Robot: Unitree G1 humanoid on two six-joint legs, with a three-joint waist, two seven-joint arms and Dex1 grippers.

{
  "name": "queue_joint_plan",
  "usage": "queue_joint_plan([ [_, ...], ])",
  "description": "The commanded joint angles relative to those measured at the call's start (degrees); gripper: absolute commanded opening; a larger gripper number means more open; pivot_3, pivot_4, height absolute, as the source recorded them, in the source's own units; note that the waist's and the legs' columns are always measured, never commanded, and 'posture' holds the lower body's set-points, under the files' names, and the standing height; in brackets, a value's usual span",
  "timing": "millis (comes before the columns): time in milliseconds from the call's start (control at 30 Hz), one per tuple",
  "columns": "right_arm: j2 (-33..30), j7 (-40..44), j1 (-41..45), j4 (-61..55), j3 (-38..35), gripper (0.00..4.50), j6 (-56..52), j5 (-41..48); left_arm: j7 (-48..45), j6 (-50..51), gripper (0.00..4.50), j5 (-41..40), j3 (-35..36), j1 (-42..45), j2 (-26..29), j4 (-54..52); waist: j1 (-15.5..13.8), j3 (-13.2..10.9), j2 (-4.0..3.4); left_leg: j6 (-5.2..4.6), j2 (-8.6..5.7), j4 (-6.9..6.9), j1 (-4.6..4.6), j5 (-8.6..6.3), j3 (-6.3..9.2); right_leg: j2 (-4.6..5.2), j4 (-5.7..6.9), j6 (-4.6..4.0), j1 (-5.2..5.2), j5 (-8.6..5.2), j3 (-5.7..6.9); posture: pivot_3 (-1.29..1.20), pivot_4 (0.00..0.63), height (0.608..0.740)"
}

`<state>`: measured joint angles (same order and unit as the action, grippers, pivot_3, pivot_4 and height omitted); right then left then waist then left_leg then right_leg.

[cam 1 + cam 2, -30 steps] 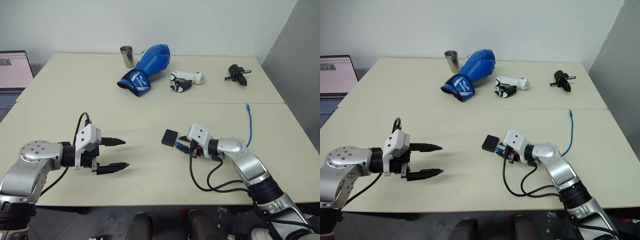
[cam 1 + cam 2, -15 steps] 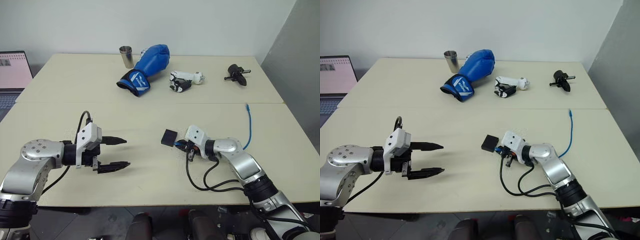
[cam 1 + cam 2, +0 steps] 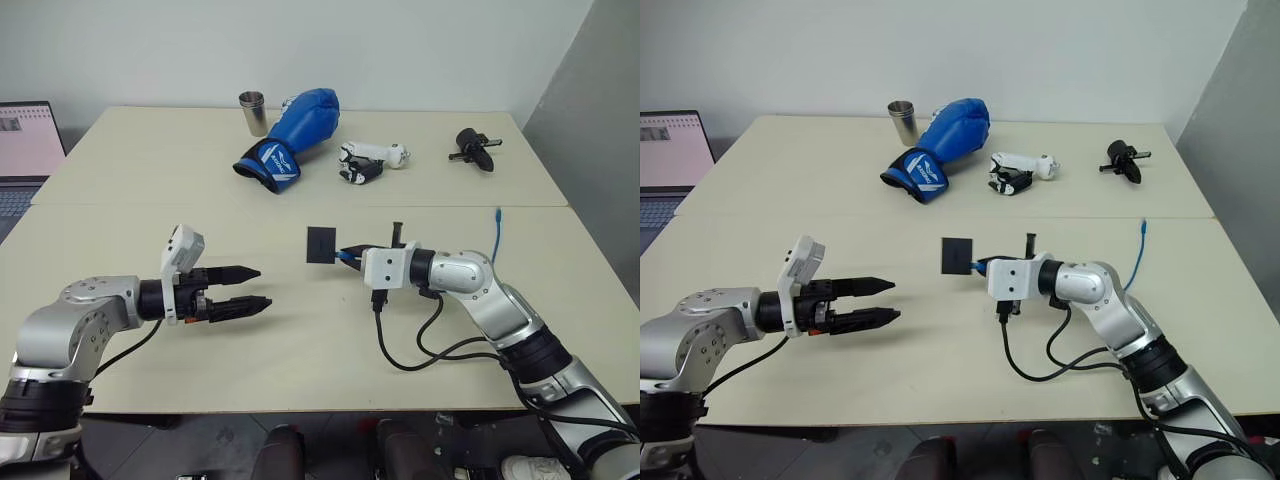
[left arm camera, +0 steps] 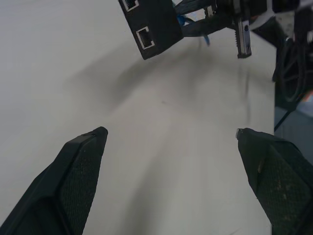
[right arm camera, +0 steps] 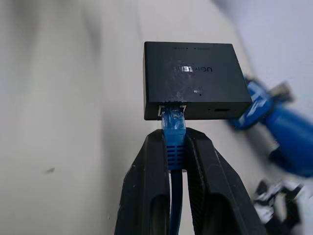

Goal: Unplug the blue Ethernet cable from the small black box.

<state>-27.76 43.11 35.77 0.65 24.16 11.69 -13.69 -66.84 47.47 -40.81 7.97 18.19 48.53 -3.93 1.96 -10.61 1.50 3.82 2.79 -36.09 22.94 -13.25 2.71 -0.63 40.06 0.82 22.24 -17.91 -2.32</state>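
Note:
The small black box hangs on edge above the table, carried by the blue Ethernet cable plugged into one of its ports. My right gripper is shut on the cable just behind the plug, its fingers pinching it from both sides. From there the cable runs back behind the right arm to its free end on the table. My left gripper is open and empty, pointing toward the box from the left with a gap between them. In the left wrist view the box shows an empty port facing the open fingers.
At the table's far side lie a blue boxing glove, a metal cup, a white-and-black handheld piece and a black knobbed object. A laptop stands at far left. Black robot wires loop under the right arm.
My right gripper has risen and rolled with the cable, lifting the box off the table and to the left. My left gripper has rolled and edged toward the box.

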Motion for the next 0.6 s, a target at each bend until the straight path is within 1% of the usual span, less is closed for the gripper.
queue_joint_plan([
  [33,0.09,-1.99,1.55,-1.20,0.05,0.17,6.85,-2.84,2.68,6.43,4.50,-5.56,2.07,3.32,-2.23,-0.31,-0.03,0.00,0.00,0.00,-0.01,-0.01,0.01,0.00,-0.01,0.01,0.00,0.00,-0.01,0.00,-0.01,0.00,0.150,0.740],
  [133,0.24,-2.65,1.77,-1.02,0.09,0.17,9.16,-4.48,4.34,9.22,4.50,-7.51,2.66,5.86,-4.13,1.31,-0.08,0.00,0.00,0.01,-0.02,-0.04,0.01,0.01,0.00,0.03,0.01,-0.01,-0.01,0.01,-0.01,0.00,0.150,0.740],
  [467,0.48,-2.99,0.58,-2.99,-0.50,0.17,9.66,-6.15,5.22,9.01,4.50,-7.53,1.49,9.59,-7.89,4.53,-0.12,0.00,0.01,0.03,-0.03,-0.06,-0.01,0.02,0.04,0.04,0.06,-0.02,-0.02,0.01,-0.03,0.00,0.150,0.740],
  [500,0.67,-3.02,0.46,-3.20,-0.65,0.17,9.17,-5.99,5.40,8.46,4.13,-7.13,1.13,9.78,-8.47,4.39,-0.12,0.00,0.01,0.03,-0.03,-0.06,0.00,0.02,0.04,0.04,0.06,-0.02,-0.02,0.01,-0.03,0.00,0.150,0.740],
  [533,0.81,-3.05,0.41,-3.32,-0.75,0.17,8.84,-5.86,5.52,8.11,4.03,-6.82,0.87,9.87,-8.83,4.26,-0.12,0.00,0.00,0.03,-0.03,-0.06,0.00,0.02,0.04,0.04,0.06,-0.02,-0.03,0.01,-0.03,0.00,0.150,0.740],
  [600,0.97,-2.98,0.57,-3.28,-0.83,0.17,8.48,-5.77,5.31,8.14,3.55,-6.76,0.32,10.17,-9.53,4.19,-0.11,0.00,0.01,0.03,-0.03,-0.06,-0.01,0.02,0.04,0.05,0.06,-0.02,-0.03,0.01,-0.04,0.00,0.150,0.740],
])
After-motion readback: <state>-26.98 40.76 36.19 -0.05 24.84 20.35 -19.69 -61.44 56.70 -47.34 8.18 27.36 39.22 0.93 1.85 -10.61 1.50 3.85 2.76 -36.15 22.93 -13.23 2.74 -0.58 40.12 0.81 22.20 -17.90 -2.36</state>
